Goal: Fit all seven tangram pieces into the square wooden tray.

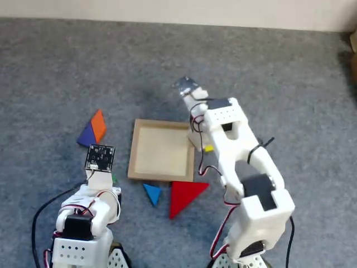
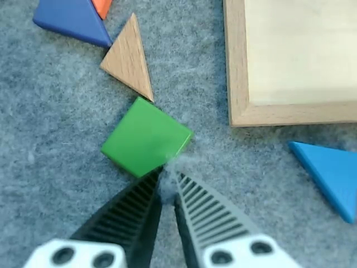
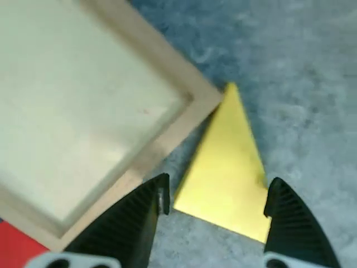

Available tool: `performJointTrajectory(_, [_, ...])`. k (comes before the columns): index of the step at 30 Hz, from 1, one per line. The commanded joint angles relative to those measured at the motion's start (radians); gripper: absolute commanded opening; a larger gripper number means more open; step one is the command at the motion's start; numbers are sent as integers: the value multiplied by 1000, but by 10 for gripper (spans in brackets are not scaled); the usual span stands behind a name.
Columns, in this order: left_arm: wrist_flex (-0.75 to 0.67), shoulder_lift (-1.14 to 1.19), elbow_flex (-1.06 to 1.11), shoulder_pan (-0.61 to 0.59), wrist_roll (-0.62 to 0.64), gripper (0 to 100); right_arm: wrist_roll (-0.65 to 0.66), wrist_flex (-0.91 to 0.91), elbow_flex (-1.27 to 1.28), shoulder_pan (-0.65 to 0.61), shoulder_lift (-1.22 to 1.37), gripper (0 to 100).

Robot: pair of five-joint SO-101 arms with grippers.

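1. A grey felt-like table surface (image 1: 290, 72) carries everything.
2. The wooden tray (image 1: 162, 123) lies flat.
3. An orange piece (image 1: 99, 124) touches a dark blue triangle (image 1: 87, 135); a tan triangle (image 2: 129, 58) and a green square (image 2: 146, 137) lie near.
4. A light blue triangle (image 1: 152, 193), a red triangle (image 1: 184, 194) and a yellow triangle (image 3: 226, 167) lie beside the tray.

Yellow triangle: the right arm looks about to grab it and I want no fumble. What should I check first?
1. Right gripper open: ok.
2. Yellow triangle between its fingers: ok.
3. Triangle clear of the tray: not ok, it lies against the rim's corner.
4. Fingers low enough to grip: cannot tell.
5. Left gripper out of the way: ok, shut by the green square.
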Motion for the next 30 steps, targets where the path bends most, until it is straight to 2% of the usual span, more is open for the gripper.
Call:
performJointTrajectory(1, [5,-7,21,4,5,5,40,-5,-68,-8,4,272])
performJointTrajectory(21, [6,-8,21,1,5,5,44,-67,-59,59,21,272])
performJointTrajectory(27, [6,-8,21,1,5,5,44,-59,-65,73,142,272])
performJointTrajectory(30, [6,-8,21,1,5,5,44,7,-77,96,179,271])
